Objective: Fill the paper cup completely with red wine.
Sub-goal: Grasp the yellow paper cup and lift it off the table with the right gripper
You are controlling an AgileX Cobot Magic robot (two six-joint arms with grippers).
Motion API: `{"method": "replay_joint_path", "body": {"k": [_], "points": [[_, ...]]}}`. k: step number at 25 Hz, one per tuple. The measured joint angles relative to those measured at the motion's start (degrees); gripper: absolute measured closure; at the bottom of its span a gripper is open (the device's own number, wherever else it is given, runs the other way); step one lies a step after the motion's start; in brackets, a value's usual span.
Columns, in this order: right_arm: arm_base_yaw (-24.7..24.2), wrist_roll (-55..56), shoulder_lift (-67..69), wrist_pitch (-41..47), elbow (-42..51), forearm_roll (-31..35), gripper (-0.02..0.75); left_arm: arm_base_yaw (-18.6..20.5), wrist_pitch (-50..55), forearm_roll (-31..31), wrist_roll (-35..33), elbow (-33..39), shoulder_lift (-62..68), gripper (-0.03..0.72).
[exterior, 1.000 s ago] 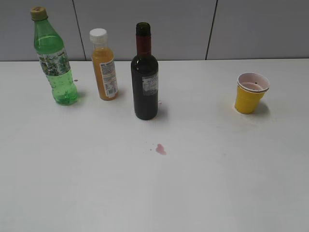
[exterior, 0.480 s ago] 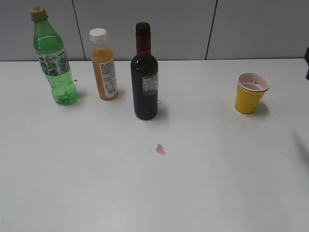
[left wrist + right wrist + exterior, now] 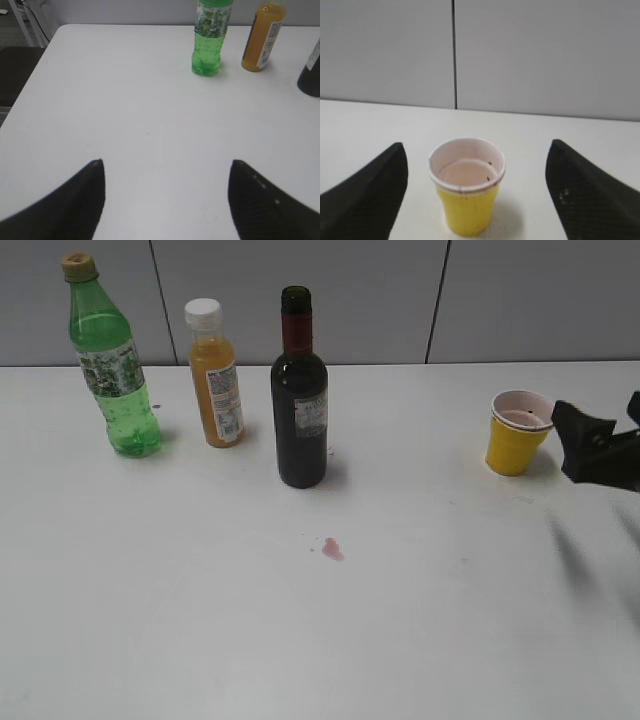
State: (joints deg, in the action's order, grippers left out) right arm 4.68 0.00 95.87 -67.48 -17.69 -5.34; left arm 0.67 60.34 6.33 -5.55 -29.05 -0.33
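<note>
Cup (image 3: 519, 433), yellow paper with a whitish-pink inside, stands upright at the table's (image 3: 420, 620) far right, holding no wine. The right gripper (image 3: 475, 195) is just right of it, jaws spread wide. The wine bottle (image 3: 299, 398) stands mid-table (a pink spot (image 3: 332, 549) nearer). The left gripper (image 3: 167, 200) is also spread.

My white bench (image 3: 450, 620) is carrying a green bottle (image 3: 112, 360), juice bottle (image 3: 216, 375), wine bottle (image 3: 300, 390), yellow paper cup (image 3: 518, 432) at three o'clock, and a pink stain (image 3: 333, 549).

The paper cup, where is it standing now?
The paper cup stands upright on the right of the exterior view, just left of the open right gripper, far from the wine bottle.
</note>
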Motion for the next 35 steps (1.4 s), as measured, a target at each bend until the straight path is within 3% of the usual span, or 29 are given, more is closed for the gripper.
{"method": "replay_joint_path", "body": {"k": [13,35], "points": [[0.0,1.0,14.3,-1.6,-0.1,-3.9,0.080,0.0,0.0,0.0,0.0,0.0,0.0,0.106],[0.0,2.2,34.1,-2.6,-18.4,-2.4,0.080,0.0,0.0,0.0,0.0,0.0,0.0,0.106]]}}
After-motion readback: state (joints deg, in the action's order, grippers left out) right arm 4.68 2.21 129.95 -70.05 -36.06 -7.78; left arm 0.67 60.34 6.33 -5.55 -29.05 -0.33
